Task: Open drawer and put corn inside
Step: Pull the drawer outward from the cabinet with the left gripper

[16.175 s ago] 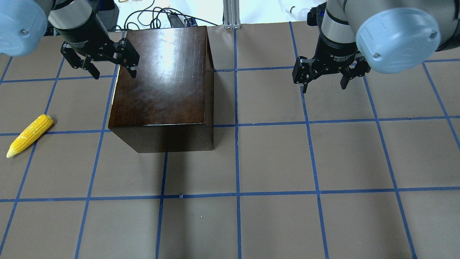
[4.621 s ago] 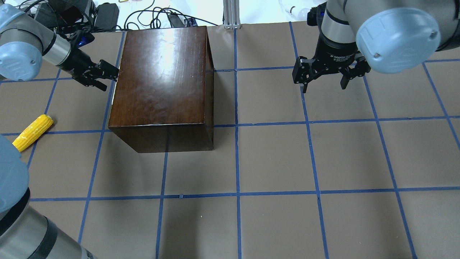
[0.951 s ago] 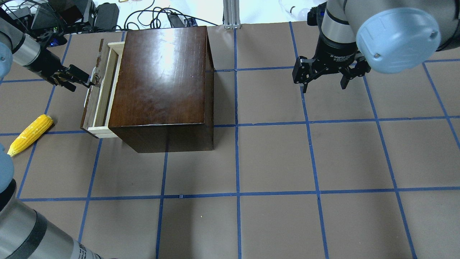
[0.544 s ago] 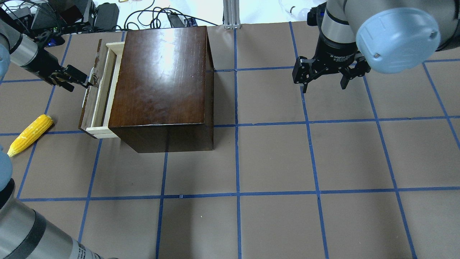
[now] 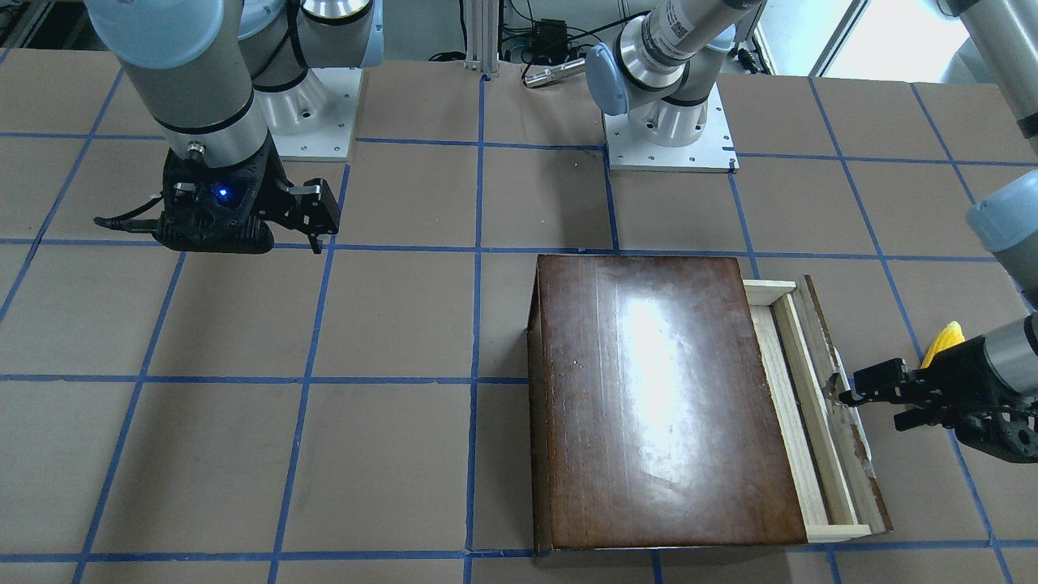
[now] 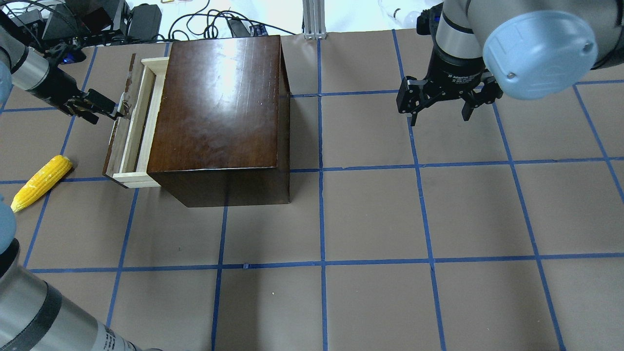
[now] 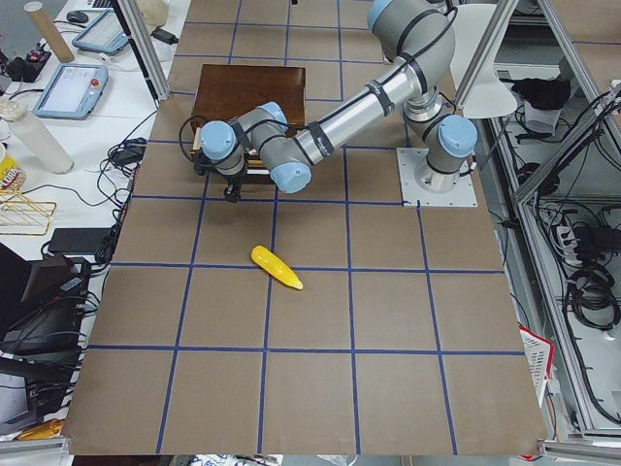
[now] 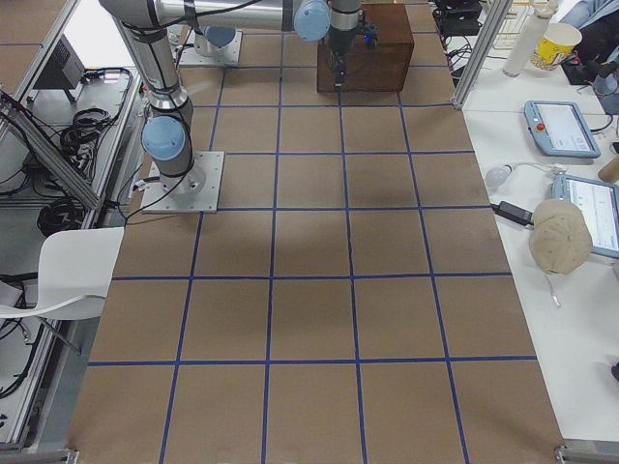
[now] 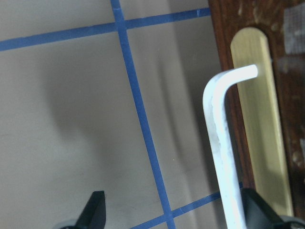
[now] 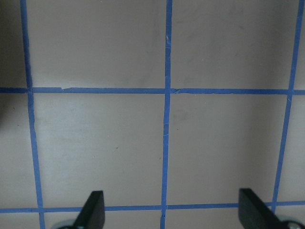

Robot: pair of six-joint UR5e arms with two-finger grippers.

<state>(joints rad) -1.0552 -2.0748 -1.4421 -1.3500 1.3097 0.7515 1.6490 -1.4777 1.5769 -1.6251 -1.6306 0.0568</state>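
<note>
The dark-brown box (image 6: 217, 105) stands at the table's back left. Its drawer (image 6: 130, 127) of pale wood sticks out a short way on the box's left side, dark front panel (image 5: 843, 422) outermost. My left gripper (image 6: 114, 108) is at the whitish handle (image 9: 223, 143). In the left wrist view its jaws stand wide open and the handle lies against the inner side of one finger (image 9: 259, 212). The yellow corn (image 6: 41, 183) lies on the table left of the drawer, apart from it. My right gripper (image 6: 438, 117) hangs open over bare table at the back right.
Blue tape lines grid the brown table (image 6: 370, 219). Cables and black devices (image 6: 122, 19) lie beyond the back edge behind the box. The left arm's elbow (image 6: 29, 312) fills the near left corner of the overhead view.
The drawer has slid a little further out to the left, and my left gripper has moved left with its handle. The corn and the right arm have not moved.
</note>
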